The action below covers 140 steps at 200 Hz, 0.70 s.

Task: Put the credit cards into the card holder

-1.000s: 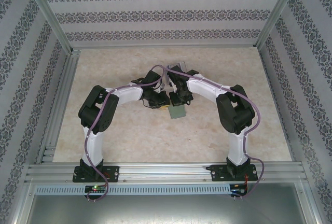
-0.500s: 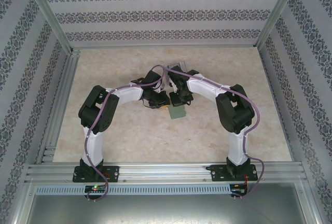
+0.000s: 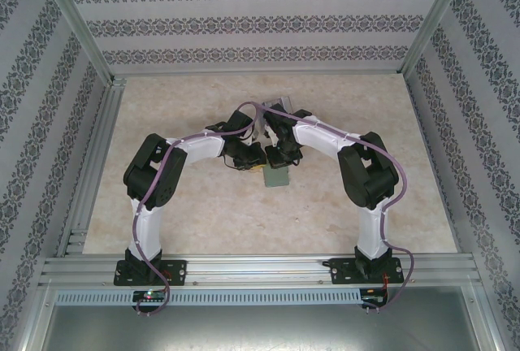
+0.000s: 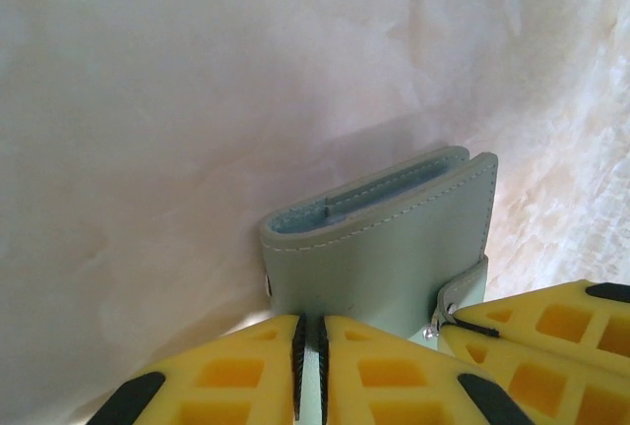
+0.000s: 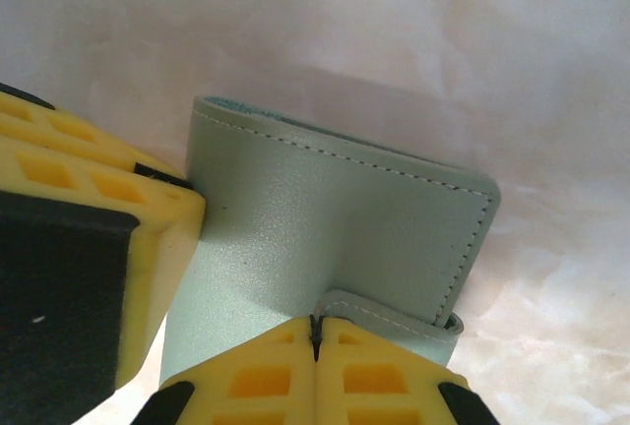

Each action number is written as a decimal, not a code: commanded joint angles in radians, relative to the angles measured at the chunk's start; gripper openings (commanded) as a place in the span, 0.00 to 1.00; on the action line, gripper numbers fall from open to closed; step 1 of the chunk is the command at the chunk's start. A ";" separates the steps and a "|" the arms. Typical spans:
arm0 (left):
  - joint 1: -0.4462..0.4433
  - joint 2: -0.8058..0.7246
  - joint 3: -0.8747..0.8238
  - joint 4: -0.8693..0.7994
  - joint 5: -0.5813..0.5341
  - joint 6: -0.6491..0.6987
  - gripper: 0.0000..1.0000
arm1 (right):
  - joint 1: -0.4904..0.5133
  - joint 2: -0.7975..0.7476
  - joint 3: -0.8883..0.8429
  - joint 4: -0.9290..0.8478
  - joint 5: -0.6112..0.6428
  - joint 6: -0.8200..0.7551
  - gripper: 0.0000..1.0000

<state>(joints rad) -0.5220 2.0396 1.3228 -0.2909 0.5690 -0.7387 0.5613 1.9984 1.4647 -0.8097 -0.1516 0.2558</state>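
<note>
Where the top view looks down, the card holder is at the middle of the table. Left wrist: left gripper nearly closed, pinching one cover edge. Right wrist: right gripper clamped on the tab. Likely light, soft, floppy, smooth; hold the stitched edges.

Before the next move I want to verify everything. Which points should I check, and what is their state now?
1. Left gripper shut on holder: ok.
2. Right gripper shut on the holder's strap: ok.
3. Holder open for cards: not ok, nearly closed.
4. Holder off the table: cannot tell.
5. A gripper free for the cards: not ok, both grip the holder.
</note>
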 commanded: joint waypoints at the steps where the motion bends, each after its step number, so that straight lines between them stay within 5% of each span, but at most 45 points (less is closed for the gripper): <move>1: -0.018 0.027 0.019 -0.012 -0.018 0.007 0.15 | 0.002 0.010 -0.016 -0.059 -0.042 -0.020 0.05; 140: -0.018 0.017 0.013 -0.016 -0.028 0.006 0.15 | -0.015 -0.109 -0.110 -0.001 0.010 -0.010 0.04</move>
<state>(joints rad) -0.5247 2.0449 1.3228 -0.2909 0.5648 -0.7387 0.5579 1.9415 1.3819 -0.7811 -0.1696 0.2474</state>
